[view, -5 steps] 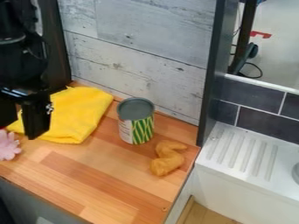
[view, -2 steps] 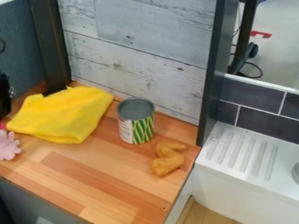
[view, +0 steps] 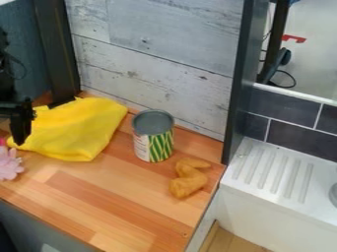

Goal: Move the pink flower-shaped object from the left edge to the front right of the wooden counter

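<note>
Green and white, a patterned label wraps the lower part of one can [view: 153,137], which stands upright on the wooden counter [view: 125,202]; its round grey top faces up, perhaps a closed end, and what the can holds is not visible. At the right, beyond the counter's edge, is one white sink unit [view: 266,206] with a ridged draining surface [view: 273,170]. Counted out, the counter carries one can, one yellow cloth [view: 79,130], one golden-brown piece shaped like a chicken wing [view: 189,179], and one pale pink flower-like thing [view: 8,163], cut off by the left edge of the view. The wing piece lies just beside the can, nearer the counter's right-hand edge. At the far left hangs the black tool [view: 19,127], partly out of the view; it is spread open. The cloth lies loosely bunched, mostly to the right of the tool, which overlaps its left edge in the view, and the flower-like thing sits just below the tool
</note>
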Controlling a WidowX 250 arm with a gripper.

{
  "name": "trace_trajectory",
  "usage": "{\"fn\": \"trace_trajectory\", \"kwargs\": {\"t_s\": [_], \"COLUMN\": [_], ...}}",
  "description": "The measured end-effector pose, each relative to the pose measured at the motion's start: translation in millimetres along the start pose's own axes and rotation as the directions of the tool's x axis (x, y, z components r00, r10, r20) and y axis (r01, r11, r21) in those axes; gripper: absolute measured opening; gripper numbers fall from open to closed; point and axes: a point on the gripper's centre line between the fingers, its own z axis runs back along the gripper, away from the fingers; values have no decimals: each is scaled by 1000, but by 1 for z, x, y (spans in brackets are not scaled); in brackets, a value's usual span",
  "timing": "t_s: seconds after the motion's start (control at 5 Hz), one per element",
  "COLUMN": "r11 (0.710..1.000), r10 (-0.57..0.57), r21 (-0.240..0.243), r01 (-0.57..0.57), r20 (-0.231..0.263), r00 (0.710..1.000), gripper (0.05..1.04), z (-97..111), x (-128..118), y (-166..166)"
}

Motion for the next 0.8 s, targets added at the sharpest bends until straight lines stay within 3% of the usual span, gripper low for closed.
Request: {"fn": "trace_trajectory", "kwargs": {"t_s": [0.6,0.8], "r11": [993,990], "r10": [108,116], "r21": [61,93], "r01": [-104,-107], "r20": [-56,-97], "r00": [993,989], "gripper": [998,998], "z": [-41,-53], "x": [25,27], "y": [12,17]}}
